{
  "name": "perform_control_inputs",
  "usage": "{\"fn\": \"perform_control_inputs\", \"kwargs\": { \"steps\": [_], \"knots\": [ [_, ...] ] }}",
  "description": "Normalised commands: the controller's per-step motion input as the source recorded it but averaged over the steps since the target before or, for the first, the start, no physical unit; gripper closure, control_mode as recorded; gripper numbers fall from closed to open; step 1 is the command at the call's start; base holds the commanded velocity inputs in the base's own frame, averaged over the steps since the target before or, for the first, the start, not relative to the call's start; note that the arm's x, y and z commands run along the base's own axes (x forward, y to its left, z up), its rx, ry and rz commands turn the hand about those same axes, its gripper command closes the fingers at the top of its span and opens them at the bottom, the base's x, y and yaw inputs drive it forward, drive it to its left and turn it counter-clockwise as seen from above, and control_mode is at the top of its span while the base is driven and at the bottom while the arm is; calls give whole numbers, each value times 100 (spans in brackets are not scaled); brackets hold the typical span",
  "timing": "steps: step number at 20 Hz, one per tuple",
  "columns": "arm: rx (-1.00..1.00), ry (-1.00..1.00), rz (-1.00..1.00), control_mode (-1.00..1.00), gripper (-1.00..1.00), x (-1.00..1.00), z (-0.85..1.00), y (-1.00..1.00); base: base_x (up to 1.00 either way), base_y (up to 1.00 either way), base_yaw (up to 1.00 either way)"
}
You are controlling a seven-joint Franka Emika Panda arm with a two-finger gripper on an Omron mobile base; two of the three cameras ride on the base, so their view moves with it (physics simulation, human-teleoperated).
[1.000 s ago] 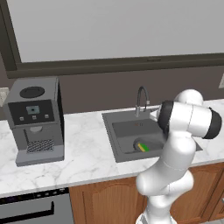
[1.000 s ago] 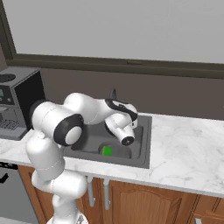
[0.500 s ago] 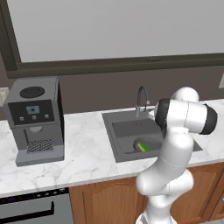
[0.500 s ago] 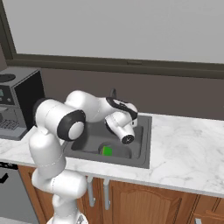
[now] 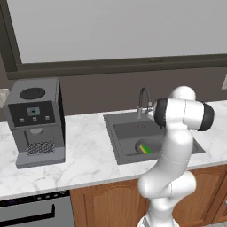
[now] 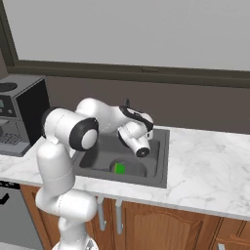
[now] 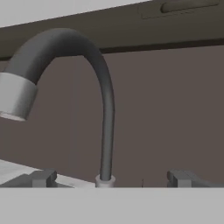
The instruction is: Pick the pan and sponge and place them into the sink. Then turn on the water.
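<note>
Two things already lie in the sink (image 6: 158, 161): the sponge (image 6: 119, 169), green and yellow, resting on the pan (image 6: 131, 170) on the basin floor. My gripper (image 6: 142, 152) hangs over the basin facing the faucet (image 7: 89, 78); it is spread open. No water runs yet, so turning it on is left. The faucet's neck rises upright, spout curving toward the basin.

Matt dark faucet (image 7: 104, 92), veined marble counter (image 5: 88, 155)
</note>
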Motion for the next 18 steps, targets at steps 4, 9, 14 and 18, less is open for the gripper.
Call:
{"fn": "perform_control_inputs", "kwargs": {
  "steps": [4,9,14,18],
  "knots": [
    [2,6,0,-100,-100,27,-17,-4,0,0,0],
    [2,5,0,-100,-100,26,-17,0,0,0,0],
    [2,3,0,-100,-100,28,-12,0,0,0,0],
    [1,0,0,-100,-100,28,-9,-7,0,0,0]
  ]
}}
